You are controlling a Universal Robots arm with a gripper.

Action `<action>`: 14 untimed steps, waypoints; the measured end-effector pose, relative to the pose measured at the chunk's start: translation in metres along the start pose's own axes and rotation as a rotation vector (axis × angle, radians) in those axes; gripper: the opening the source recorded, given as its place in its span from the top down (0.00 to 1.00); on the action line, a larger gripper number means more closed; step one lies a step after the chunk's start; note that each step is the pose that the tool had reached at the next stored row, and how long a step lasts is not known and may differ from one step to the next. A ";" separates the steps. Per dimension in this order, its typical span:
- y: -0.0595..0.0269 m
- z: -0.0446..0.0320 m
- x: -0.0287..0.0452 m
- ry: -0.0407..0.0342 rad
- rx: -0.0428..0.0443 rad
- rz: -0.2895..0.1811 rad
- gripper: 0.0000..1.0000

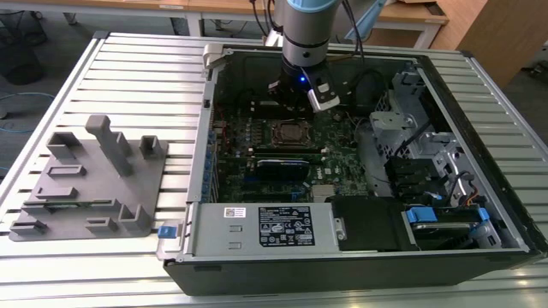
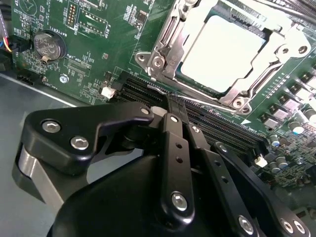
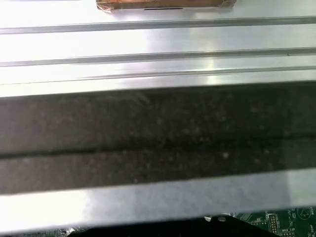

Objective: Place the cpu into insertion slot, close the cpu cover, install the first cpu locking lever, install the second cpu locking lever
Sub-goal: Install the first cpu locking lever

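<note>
Second wrist view: the cpu (image 2: 219, 52) is sitting in the insertion slot (image 2: 296, 37) under the closed cpu cover (image 2: 174, 47). The gripper (image 2: 173, 106), fingers clenched and empty, is hovering just beside it over the motherboard (image 2: 94, 49).

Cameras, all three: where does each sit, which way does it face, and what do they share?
Exterior view: off the arm, raised, looking down into the open computer case; the arm and end effector hang over the motherboard.
Second wrist view: on the arm, looking past the end effector's black links at the cpu under the cpu cover.
First wrist view: on the arm, facing the ribbed table beyond the case wall.
Shared: the green motherboard.
</note>
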State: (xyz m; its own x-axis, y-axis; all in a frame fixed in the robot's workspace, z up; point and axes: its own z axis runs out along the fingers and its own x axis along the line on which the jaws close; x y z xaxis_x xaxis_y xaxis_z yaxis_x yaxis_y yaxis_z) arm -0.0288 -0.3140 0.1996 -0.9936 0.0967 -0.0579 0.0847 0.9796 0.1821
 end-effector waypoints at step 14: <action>-0.0035 0.0018 -0.0001 -0.0111 0.0081 0.059 0.89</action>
State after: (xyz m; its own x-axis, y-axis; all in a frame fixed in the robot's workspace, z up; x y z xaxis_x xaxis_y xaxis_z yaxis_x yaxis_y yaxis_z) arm -0.0289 -0.3171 0.1972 -0.9860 0.1559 -0.0583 0.1435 0.9736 0.1775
